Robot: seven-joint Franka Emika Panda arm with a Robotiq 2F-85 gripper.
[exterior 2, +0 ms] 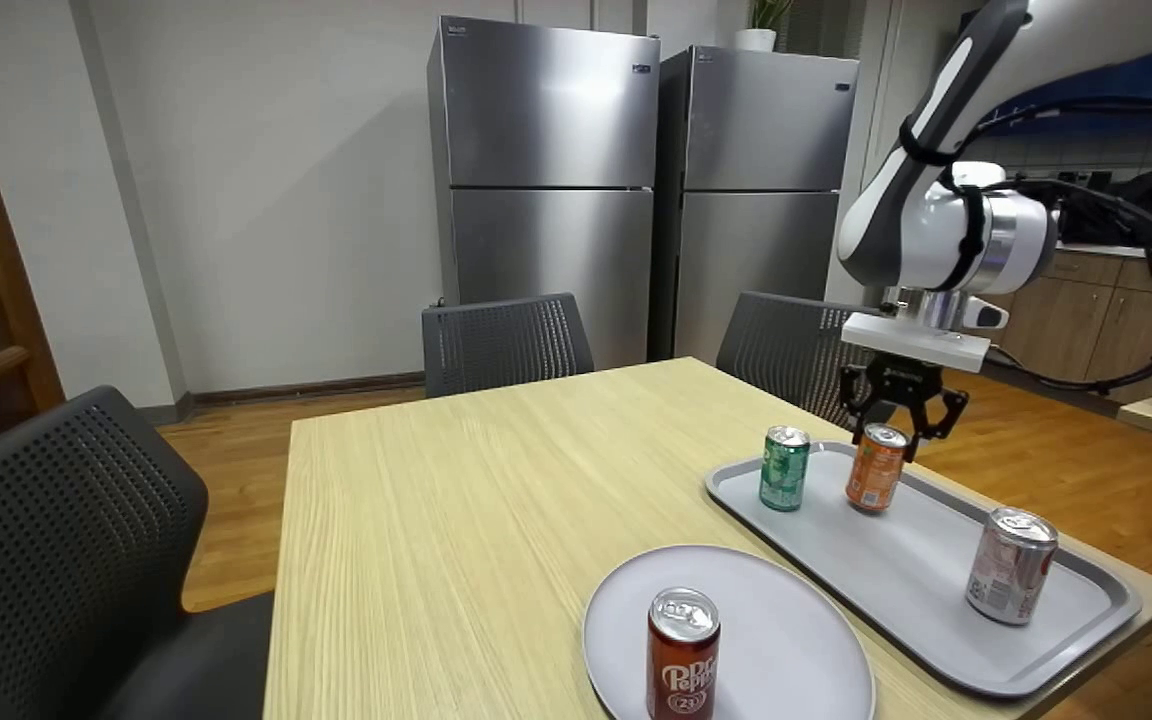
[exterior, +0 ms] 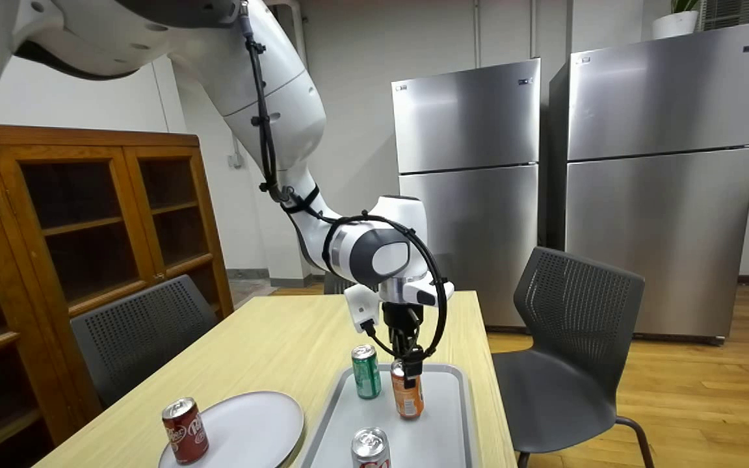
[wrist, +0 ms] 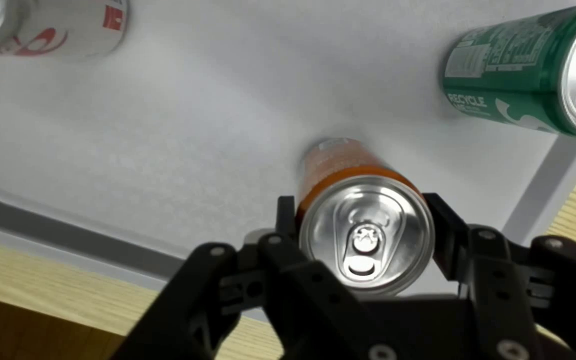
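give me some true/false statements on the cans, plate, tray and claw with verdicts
1. The green can is nearer the orange can than the silver can is. True.
2. The silver can lies on its side. False: it stands upright.
3. The Dr Pepper can stands on the round plate. True.
4. The green can stands on the plate. False: it stands on the gray tray.
5. The claw is closed on the orange can. True.

A break-room kitchen: two steel refrigerators (exterior 2: 551, 270) stand beyond the desk (exterior 2: 436, 510), chairs (exterior 2: 66, 540) around it, and past it, partly hidden, what look like kitchen cabinets (exterior 2: 1056, 315).
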